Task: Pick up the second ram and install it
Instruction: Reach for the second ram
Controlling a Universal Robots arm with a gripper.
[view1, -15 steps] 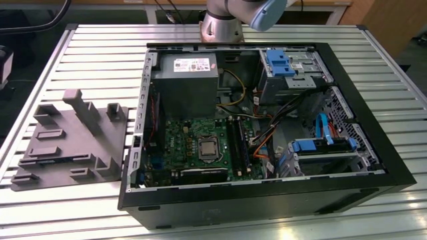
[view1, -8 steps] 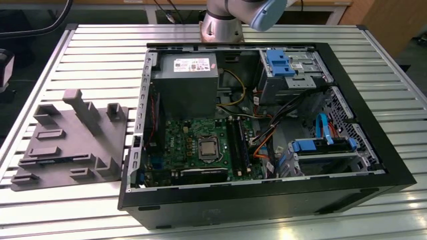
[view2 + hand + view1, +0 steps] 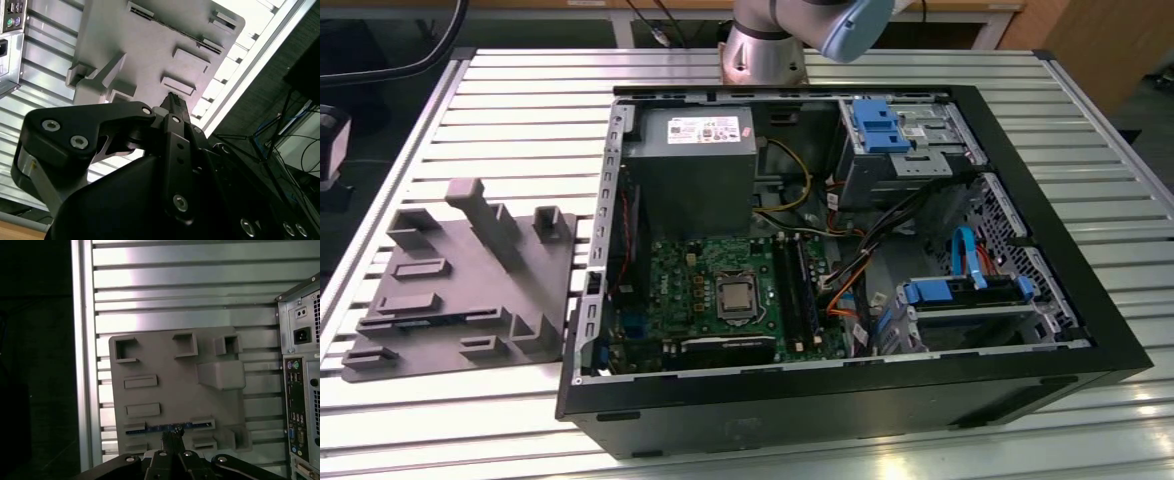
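**Your second ram [image 3: 150, 428] stands on edge in the grey tray [image 3: 170, 385], with the fingers [image 3: 169, 441] pinched together above it.**

You see it as a thin, straight, dark strip with a bluish edge, slotted between low raised blocks of the matte plastic tray. The tray lies flat on the ribbed metal counter [image 3: 175, 285], beside the computer case's back panel [image 3: 300, 390]. Your black fingers are drawn tight with nothing between them. In the first wrist view their tips line up with the strip's middle; in the second wrist view they hang clear of it.
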